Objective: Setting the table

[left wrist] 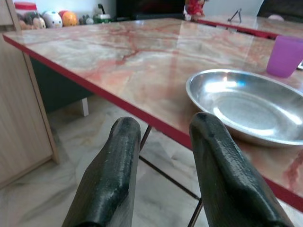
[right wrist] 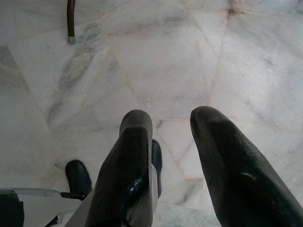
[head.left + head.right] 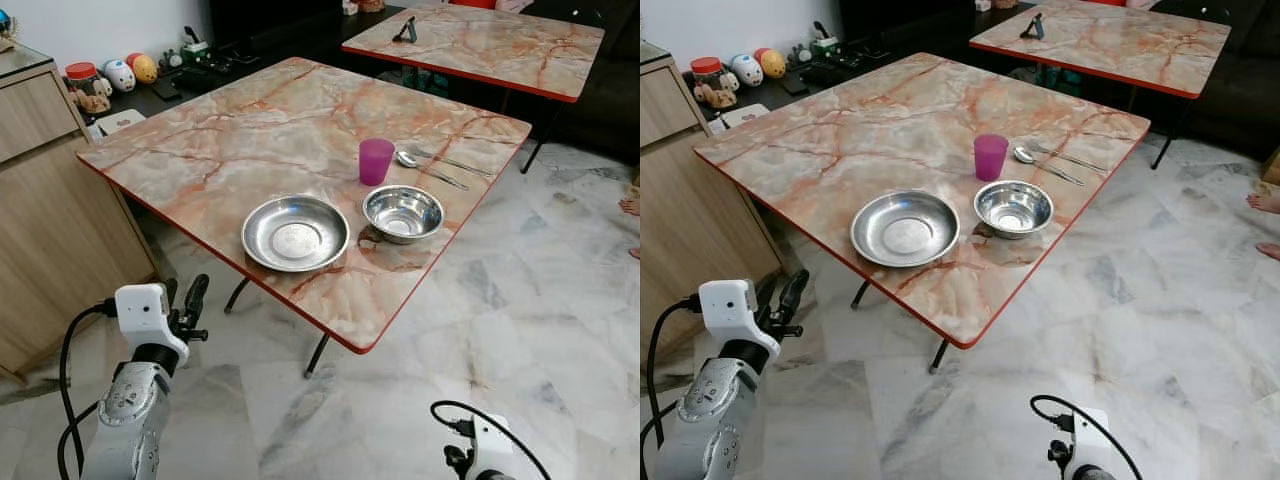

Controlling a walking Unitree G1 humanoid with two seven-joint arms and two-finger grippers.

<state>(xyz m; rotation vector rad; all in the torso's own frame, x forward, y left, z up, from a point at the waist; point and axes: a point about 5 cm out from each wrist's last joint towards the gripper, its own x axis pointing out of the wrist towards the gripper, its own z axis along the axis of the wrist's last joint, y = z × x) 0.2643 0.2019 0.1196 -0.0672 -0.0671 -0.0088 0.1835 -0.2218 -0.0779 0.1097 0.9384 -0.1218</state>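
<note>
On the marble-patterned table (image 3: 200, 150) with a red edge, a steel plate (image 3: 295, 232) lies near the front edge and a steel bowl (image 3: 403, 213) sits just right of it. Behind them stand a purple cup (image 3: 376, 161) and a spoon and fork (image 3: 430, 168). My left gripper (image 3: 185, 300) is raised below and left of the table's front edge. It is open and empty, and points at the table's edge, left of the plate (image 1: 246, 104), in the left wrist view. My right gripper (image 2: 171, 116) hangs low over the floor, open and empty.
A wooden cabinet (image 3: 40, 200) stands close on the left. A low dark shelf (image 3: 170, 85) with toys and jars runs behind it. A second marble table (image 3: 480, 45) stands at the back right. A person's foot (image 3: 630, 205) shows at the right edge. The tiled floor (image 3: 540, 300) lies to the right.
</note>
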